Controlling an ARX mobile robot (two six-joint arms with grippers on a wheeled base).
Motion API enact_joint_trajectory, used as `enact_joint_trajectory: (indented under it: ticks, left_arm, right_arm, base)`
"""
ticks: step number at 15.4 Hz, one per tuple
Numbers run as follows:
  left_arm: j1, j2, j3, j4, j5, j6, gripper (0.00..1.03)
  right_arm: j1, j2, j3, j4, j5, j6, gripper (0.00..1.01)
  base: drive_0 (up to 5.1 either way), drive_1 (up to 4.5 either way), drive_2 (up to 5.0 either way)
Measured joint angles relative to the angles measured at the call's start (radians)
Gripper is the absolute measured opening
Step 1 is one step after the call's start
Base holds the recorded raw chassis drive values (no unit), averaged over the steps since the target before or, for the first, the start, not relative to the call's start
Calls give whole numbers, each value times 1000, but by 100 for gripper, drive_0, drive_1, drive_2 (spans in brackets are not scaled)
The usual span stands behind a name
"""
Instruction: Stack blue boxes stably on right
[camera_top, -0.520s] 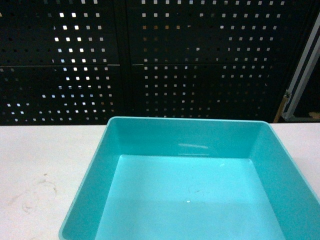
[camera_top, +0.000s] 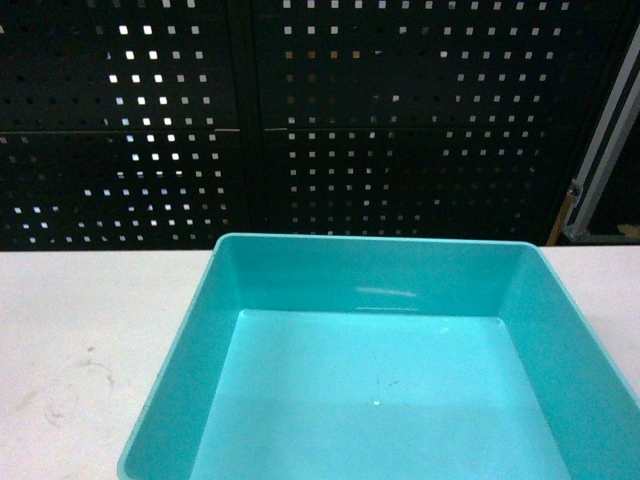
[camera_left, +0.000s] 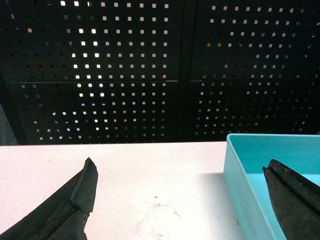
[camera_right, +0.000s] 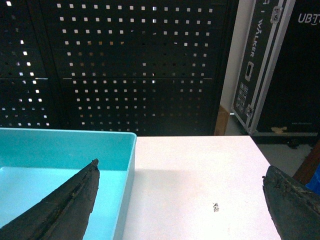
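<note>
Turquoise tub (camera_top: 380, 390) on white table (camera_top: 90, 320), centre-right, empty. Left gripper (camera_left: 180, 200) spread wide, held level above the table, pointing forward; right gripper (camera_right: 180, 200) spread wide, likewise held level, pointing forward. Nothing clamped. Risk: uneven two-sided pinch on sloping walls, tub slipping or tilting

**Cut off and unclear**

Turquoise tub (camera_top: 380, 370) cut off by the head view's lower edge, near wall unseen; right rim clipped at the frame's side. Only two dark fingertips (camera_left: 75, 205) of the left gripper (camera_left: 182, 200) visible, bases lost below the frame. Same for the right gripper (camera_right: 180, 200). Small speck (camera_right: 215, 207) on the white table (camera_right: 200, 170), too small to identify. Case (camera_right: 260, 65) lettering partly cropped.
</note>
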Motion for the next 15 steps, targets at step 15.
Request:
enact_joint_trajectory:
  ticks: [15]
  left_arm:
    - [-394, 223, 1, 173, -352, -4, 98]
  right_arm:
    - [-307, 161, 1, 167, -311, 2, 98]
  base:
    - [0, 0, 0]
